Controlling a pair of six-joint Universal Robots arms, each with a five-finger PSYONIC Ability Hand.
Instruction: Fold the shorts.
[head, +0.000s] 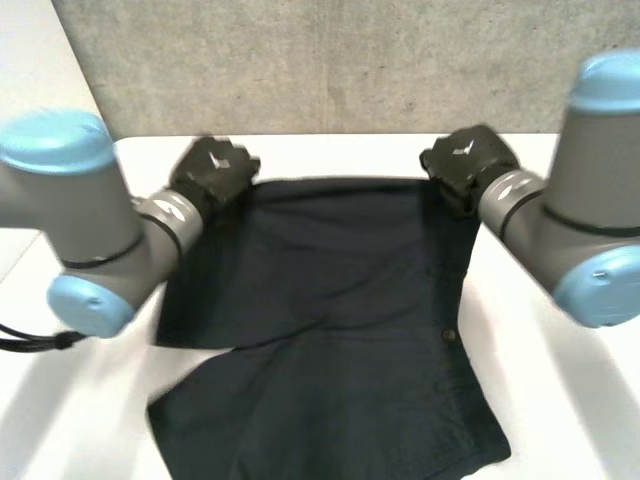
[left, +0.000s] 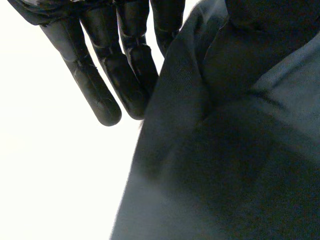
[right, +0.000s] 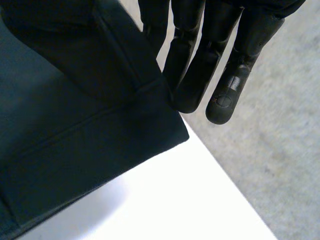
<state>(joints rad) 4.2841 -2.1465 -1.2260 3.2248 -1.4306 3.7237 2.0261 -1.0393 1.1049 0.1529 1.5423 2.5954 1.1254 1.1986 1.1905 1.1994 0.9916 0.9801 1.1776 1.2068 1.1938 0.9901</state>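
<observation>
Two-handed, taking hold of the shorts (head: 330, 330) along the far edge. Lying dark and spread out over the middle of the white table (head: 565, 425), stretching from the far side nearly to the near edge, showing a step in the left outline partway down and a single small button at the right side.

Reaching in with the left hand (head: 213, 168) at the far left corner of the cloth, off the end of the left arm (head: 70, 220) with its light-blue caps. Reaching in with the right hand (head: 468, 158) at the far right corner, off the end of the right arm (head: 590, 210). Sitting well apart, with the whole far hem between them.

Looking along the left palm: holding the fingers (left: 90, 85) straight and close together, pointing out over bare table, with dark fabric rising right beside them and lapping over the innermost one. Pinching that corner against the thumb side, by the look of the cloth climbing up into the hand.

Looking along the right palm: likewise holding the fingers (right: 230, 95) straight, with the corner of the hem lapping across the innermost one. Pinching it too, and holding it well clear of the table, with a soft shade falling underneath. Hanging right beside the table's far edge, with grey floor (right: 280, 150) beyond.

Backing onto a grey concrete wall (head: 330, 60).
</observation>
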